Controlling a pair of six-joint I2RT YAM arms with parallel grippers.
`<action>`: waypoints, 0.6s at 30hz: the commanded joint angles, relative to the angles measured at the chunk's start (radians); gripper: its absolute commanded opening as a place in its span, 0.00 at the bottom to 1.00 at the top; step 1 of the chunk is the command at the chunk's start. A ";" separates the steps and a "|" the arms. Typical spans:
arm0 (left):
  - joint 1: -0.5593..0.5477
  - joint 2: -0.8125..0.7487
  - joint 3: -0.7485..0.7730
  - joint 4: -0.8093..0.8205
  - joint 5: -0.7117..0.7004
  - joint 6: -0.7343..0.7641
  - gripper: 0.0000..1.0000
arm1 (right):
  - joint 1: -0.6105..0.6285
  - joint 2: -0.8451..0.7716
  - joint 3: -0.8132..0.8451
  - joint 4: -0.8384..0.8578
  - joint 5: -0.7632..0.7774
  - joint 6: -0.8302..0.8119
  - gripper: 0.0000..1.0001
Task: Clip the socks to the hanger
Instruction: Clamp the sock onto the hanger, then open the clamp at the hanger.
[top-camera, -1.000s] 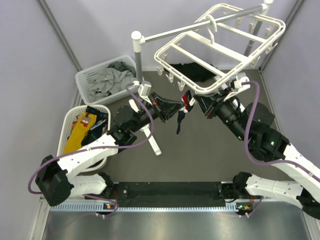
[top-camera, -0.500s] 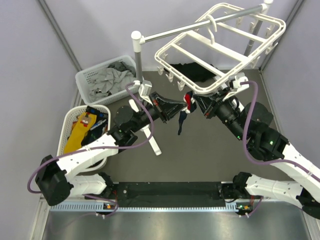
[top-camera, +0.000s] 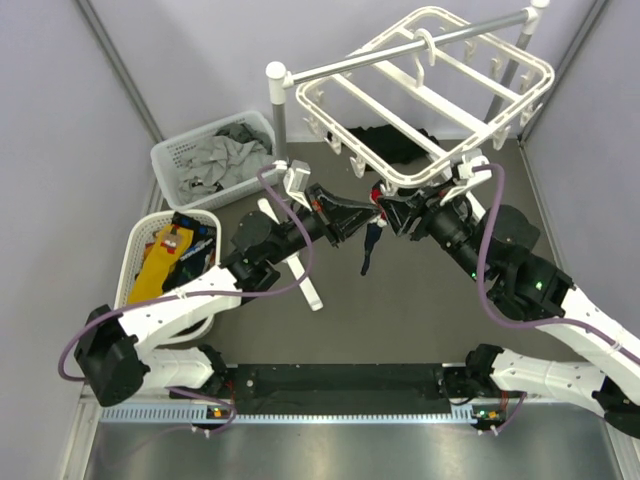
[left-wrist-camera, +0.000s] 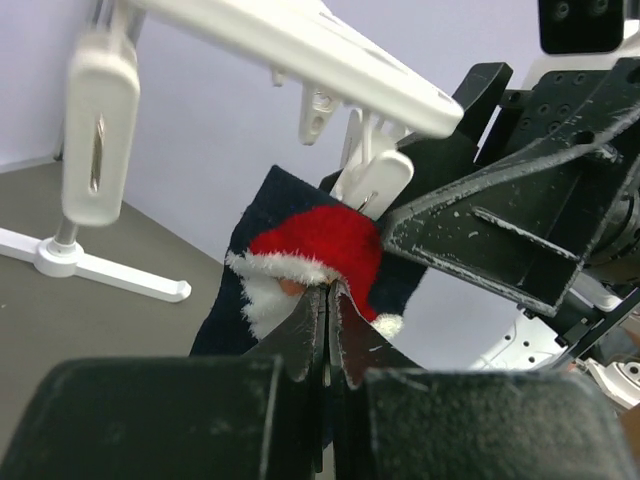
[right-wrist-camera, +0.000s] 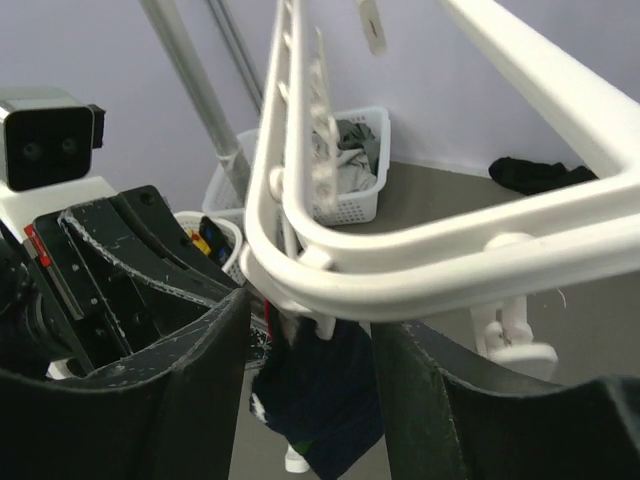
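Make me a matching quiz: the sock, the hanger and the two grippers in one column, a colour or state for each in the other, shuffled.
1. sock
2. hanger
3. left gripper
4. right gripper

a. open
b. white
c. navy with a red patch
d. shut on the sock

Pairs: 1-c, 2-b, 3-d, 4-a
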 joint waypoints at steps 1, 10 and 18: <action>-0.007 0.015 0.044 0.065 0.019 0.001 0.00 | 0.006 -0.007 -0.005 0.000 -0.002 -0.002 0.52; -0.007 -0.007 0.045 -0.026 -0.019 0.095 0.29 | 0.006 -0.026 -0.012 0.000 0.047 -0.027 0.59; -0.007 -0.045 0.065 -0.139 -0.125 0.284 0.60 | 0.004 -0.033 -0.012 0.001 0.091 -0.071 0.62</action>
